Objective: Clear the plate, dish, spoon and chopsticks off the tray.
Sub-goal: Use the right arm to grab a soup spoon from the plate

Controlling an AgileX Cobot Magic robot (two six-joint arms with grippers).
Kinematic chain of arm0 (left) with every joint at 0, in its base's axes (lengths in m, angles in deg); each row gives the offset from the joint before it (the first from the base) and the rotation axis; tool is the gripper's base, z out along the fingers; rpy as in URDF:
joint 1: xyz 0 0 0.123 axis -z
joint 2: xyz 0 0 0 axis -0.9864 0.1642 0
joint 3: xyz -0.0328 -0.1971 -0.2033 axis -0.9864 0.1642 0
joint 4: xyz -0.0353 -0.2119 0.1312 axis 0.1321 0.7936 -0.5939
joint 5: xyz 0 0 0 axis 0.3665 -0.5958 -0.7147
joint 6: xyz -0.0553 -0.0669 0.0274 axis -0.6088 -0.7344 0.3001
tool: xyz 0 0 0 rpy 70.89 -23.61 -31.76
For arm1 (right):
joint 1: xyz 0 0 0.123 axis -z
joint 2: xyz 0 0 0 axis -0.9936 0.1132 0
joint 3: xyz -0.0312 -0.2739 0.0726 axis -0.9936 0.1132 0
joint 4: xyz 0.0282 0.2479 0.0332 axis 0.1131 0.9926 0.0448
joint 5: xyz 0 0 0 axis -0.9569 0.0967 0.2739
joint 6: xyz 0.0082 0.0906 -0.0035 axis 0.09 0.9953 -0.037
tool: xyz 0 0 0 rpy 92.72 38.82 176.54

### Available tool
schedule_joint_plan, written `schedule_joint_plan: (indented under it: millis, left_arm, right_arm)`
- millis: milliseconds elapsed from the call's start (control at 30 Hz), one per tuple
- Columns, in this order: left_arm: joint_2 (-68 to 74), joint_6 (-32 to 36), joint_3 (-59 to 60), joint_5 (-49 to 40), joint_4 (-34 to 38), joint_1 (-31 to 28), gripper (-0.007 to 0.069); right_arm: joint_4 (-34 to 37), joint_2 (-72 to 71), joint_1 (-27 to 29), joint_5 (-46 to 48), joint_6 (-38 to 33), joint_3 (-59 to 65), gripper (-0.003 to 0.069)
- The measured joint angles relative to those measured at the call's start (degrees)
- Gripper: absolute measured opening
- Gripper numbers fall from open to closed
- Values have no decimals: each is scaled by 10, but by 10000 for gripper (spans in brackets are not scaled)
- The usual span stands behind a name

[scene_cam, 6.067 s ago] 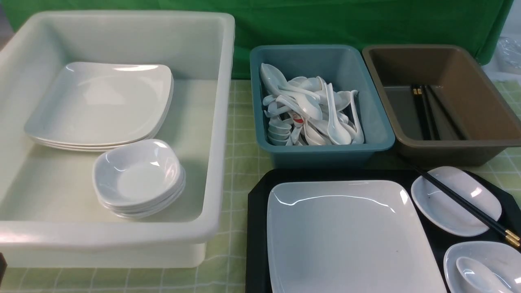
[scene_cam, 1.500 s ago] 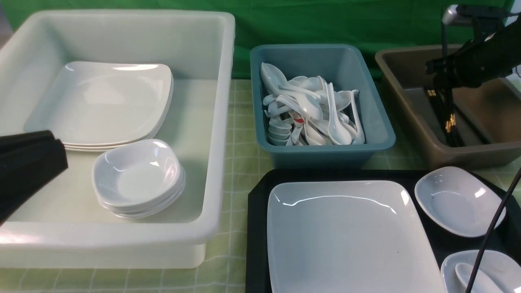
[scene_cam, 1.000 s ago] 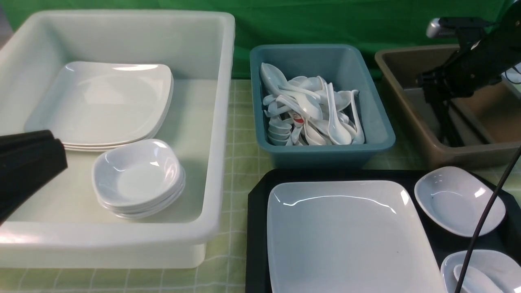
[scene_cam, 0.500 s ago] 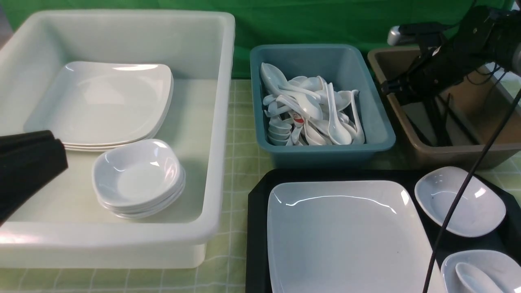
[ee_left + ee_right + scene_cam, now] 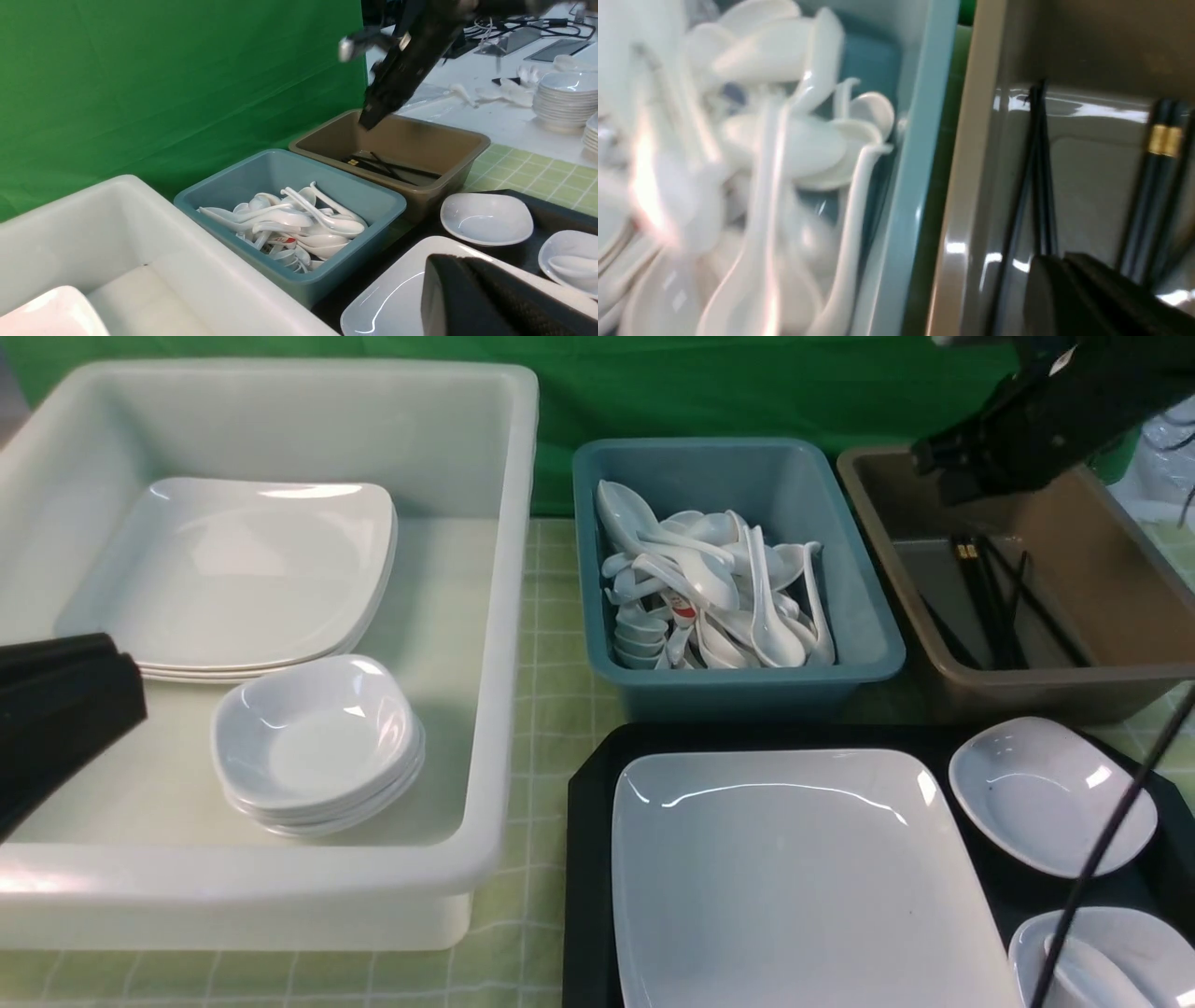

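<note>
The right gripper (image 5: 934, 467) hangs over the brown tub (image 5: 1027, 686), its fingers looking pressed together with nothing between them. Straight below it the chopsticks (image 5: 990, 607) lie on the tub floor among other black sticks, so they are off the tray (image 5: 588, 859). Just to its left stands the teal tub (image 5: 747, 686) full of spoons. Lower down and back toward the robot, the spoon (image 5: 1097, 980) lies in a small dish (image 5: 1153, 933) at the tray's corner. Another dish (image 5: 1050, 793) sits between that one and the brown tub, and the plate (image 5: 803, 877) fills the tray further left. Far to its left the left gripper (image 5: 131, 686) hovers closed over the white tub (image 5: 504, 616).

The spoon looks like the next job. It would be best to rise clear of the tub rim first and spread the fingers before coming down. Then pinch the stubby handle squarely, since glossy ware slips and the dish beneath may skid.
</note>
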Motion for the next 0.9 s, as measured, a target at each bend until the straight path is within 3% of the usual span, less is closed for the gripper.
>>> schedule_joint_plan:
  millis: [167, 367, 533, 567, 700, 900]
  left_arm:
    - [4, 0, 0, -1, -3, 0, 23]
    - [12, 2, 0, -2, -4, 0, 23]
    - [29, 2, 0, -2, -4, 0, 23]
    - [34, 2, 0, -5, -2, 0, 23]
    - [35, 2, 0, -9, -1, 0, 23]
    - [35, 2, 0, -20, 0, 0, 23]
  right_arm:
    - [-11, -133, -1, 46, -6, 112, 47]
    - [-51, -351, -21, 82, -6, 420, 64]
    - [-93, -419, -25, 106, -11, 561, 207]
    - [-101, -426, -25, 103, -25, 605, 299]
    - [-109, -418, -25, 74, -37, 635, 419]
    - [-128, -360, -25, 89, -37, 638, 431]
